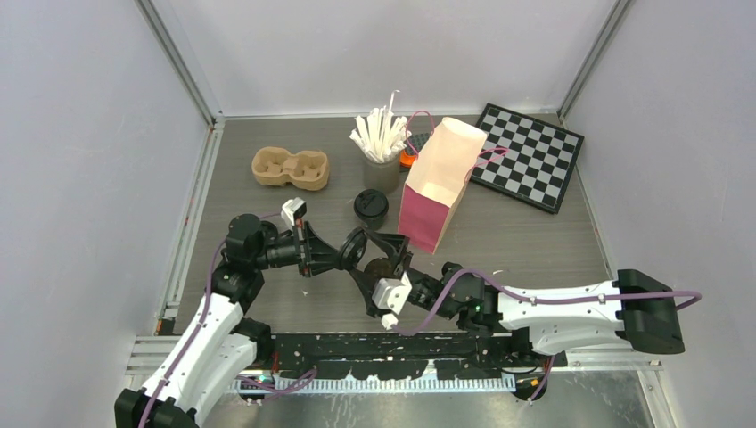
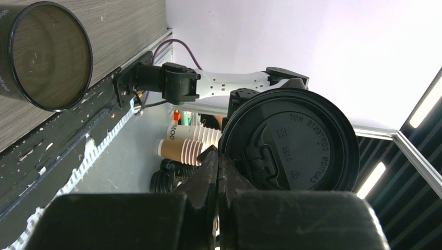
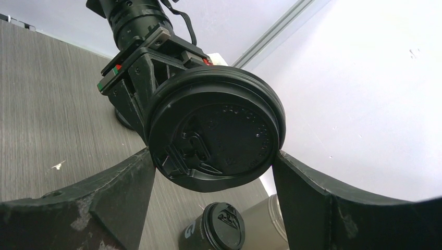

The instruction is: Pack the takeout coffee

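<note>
One takeout coffee cup (image 1: 371, 208), dark paper under a round black lid, is standing mid-table, just left of the pink paper bag (image 1: 437, 183). The second cup (image 2: 47, 54) is sitting open on the near side, its smooth rim bare. Your left gripper (image 2: 218, 161) is clenching a loose lid (image 2: 292, 143), ridged moulded plastic, by its edge. Your right gripper (image 3: 212, 156) is standing spread either side of it, contact unclear. Nothing is looking packed yet: lidding, the pulp tray (image 1: 290, 168) and bagging are remaining.
</note>
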Controlling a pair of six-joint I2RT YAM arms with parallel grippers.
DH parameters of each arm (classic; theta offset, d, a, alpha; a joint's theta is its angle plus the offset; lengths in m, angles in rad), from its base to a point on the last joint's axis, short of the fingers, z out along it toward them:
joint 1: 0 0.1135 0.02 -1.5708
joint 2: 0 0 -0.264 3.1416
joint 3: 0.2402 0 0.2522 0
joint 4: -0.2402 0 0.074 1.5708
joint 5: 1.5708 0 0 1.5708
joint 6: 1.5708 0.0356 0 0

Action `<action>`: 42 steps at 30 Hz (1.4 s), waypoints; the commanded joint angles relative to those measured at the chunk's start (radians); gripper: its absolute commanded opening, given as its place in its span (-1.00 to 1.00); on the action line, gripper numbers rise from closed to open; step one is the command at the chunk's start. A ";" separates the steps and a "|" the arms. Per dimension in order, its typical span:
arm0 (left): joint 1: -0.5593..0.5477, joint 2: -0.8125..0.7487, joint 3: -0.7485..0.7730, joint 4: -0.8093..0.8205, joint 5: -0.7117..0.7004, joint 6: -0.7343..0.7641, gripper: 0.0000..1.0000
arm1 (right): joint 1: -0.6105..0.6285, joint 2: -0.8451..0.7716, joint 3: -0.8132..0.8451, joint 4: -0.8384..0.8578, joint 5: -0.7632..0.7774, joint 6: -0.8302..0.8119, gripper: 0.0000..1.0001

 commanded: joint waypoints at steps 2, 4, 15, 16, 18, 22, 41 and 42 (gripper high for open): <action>-0.006 -0.031 0.004 0.007 -0.023 0.002 -1.00 | -0.001 -0.036 0.007 0.043 0.013 0.000 0.64; -0.006 -0.044 0.013 -0.022 -0.034 0.012 -1.00 | -0.001 -0.040 0.004 0.034 0.019 0.006 0.62; -0.006 -0.111 0.215 -0.525 -0.313 0.394 0.38 | 0.002 -0.105 0.083 -0.285 0.242 0.377 0.58; -0.006 -0.107 0.240 -0.570 -0.348 0.435 0.50 | 0.002 -0.107 0.112 -0.371 0.280 0.436 0.58; -0.006 -0.097 0.287 -0.670 -0.427 0.515 0.74 | 0.001 -0.105 0.182 -0.554 0.335 0.590 0.56; -0.006 -0.079 0.320 -0.757 -0.515 0.644 0.99 | 0.001 -0.096 0.291 -0.897 0.398 0.825 0.55; 0.000 -0.087 0.187 -0.755 -0.582 0.699 1.00 | -0.005 0.269 0.786 -1.776 0.297 1.381 0.68; 0.003 -0.084 0.171 -0.742 -0.572 0.691 0.99 | -0.010 0.304 0.804 -1.788 0.289 1.379 0.69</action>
